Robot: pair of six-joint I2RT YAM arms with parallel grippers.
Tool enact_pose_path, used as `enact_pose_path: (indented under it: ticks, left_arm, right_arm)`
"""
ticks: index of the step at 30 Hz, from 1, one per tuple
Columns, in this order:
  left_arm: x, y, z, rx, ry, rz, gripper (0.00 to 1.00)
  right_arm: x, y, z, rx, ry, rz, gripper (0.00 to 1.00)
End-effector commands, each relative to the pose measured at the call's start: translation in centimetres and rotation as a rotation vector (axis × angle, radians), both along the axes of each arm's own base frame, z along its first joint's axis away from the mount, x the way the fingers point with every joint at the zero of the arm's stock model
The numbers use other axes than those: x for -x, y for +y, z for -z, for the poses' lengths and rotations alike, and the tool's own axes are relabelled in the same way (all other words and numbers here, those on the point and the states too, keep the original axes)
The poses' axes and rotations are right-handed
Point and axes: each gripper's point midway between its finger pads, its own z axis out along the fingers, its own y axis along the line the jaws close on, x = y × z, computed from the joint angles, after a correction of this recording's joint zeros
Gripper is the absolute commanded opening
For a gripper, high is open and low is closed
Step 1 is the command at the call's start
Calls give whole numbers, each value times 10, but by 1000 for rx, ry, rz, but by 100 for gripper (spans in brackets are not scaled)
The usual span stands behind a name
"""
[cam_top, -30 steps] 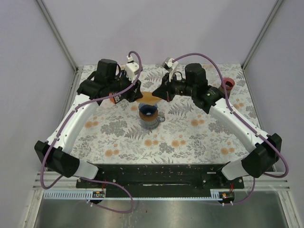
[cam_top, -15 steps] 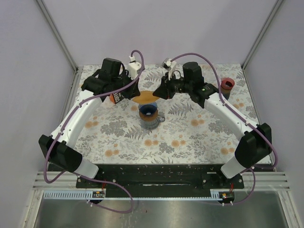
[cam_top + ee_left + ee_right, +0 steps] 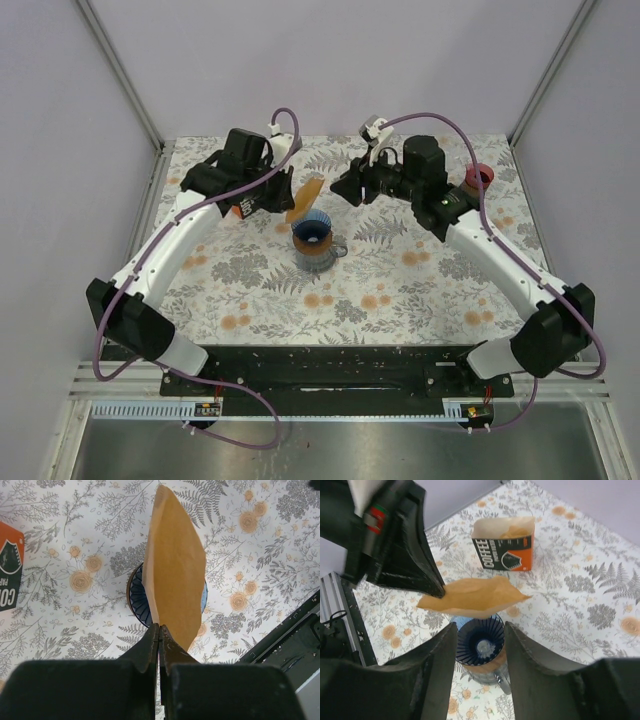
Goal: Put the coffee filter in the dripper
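Well, nearest to me the blue dripper (image 3: 313, 236) stands on a glass mug on the flowered table (image 3: 400, 290). Just above it I see the brown coffee filter (image 3: 172, 575), edge-up and tilted. Its lower corner is pinched between the pressed-together jaws of the left gripper (image 3: 159, 635). The right gripper (image 3: 480, 627) hangs apart from the filter, jaws spread. Beyond stands the orange coffee filter box (image 3: 504, 547).

table (image 3: 400, 290): floral | on it: mug (image 3: 318, 260) bearing dripper (image 3: 313, 235), filter box (image 3: 504, 550), red cup (image 3: 478, 178)
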Motion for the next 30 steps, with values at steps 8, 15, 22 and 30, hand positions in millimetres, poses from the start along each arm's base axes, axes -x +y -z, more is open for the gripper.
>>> enact_pose_path:
  ticks: [8, 15, 22, 30]
  left_arm:
    - [-2, -7, 30, -22, 47, -51, 0]
    - [-8, -11, 38, -4, 56, -73, 0]
    - [-10, -12, 39, -1, 51, -68, 0]
    - [-14, -9, 43, -15, 39, -94, 0]
  right_arm:
    - [16, 37, -2, -17, -9, -101, 19]
    - [8, 49, 38, 29, 92, -107, 6]
    - [7, 59, 76, 156, 177, -89, 1]
    - [10, 52, 105, 321, 191, -57, 0]
